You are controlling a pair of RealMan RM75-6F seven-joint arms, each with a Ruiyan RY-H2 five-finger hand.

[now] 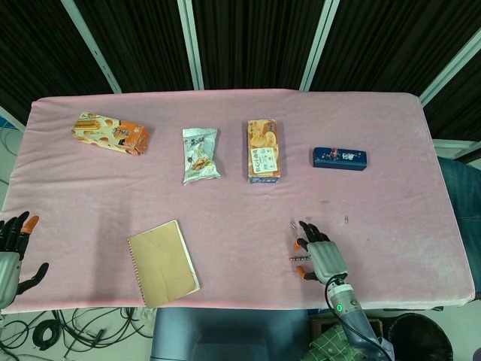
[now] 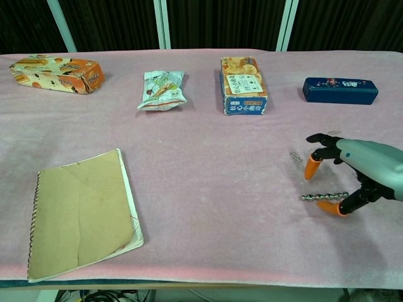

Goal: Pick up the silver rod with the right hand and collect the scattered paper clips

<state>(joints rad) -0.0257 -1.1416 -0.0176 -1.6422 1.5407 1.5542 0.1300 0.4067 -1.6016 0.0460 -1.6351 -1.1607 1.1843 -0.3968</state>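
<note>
— Silver rod (image 2: 324,197) flat on the pink table (image 2: 208,151), near the front edge on the right, and the right hand (image 2: 352,173) is poised directly over it!

— What's the hand doing, exactly?

— Fingers apart and curled downward, orange fingertips (image 2: 310,168) bracketing the rod. One tip sits just behind it, another low one right by its right end. Nothing held; from the chest view I'd say the rod lies on the cloth, not lifted.

— So we're at the pick-up step?

— That's my read: the reach looks done, the grasp not yet made. Next it needs the thumb and a finger to close across that thin shaft without rolling it away on the soft cloth.

— And the paper clips?

— A paper clip (image 2: 295,156) lies just left of the fingertips, and the head view shows another (image 1: 346,219) further right, apart from the hand. Others may be hidden under the palm; I can't tell.

— The other arm?

— Left hand (image 1: 13,252) is over the table's left front corner, fingers spread, holding nothing.
</note>
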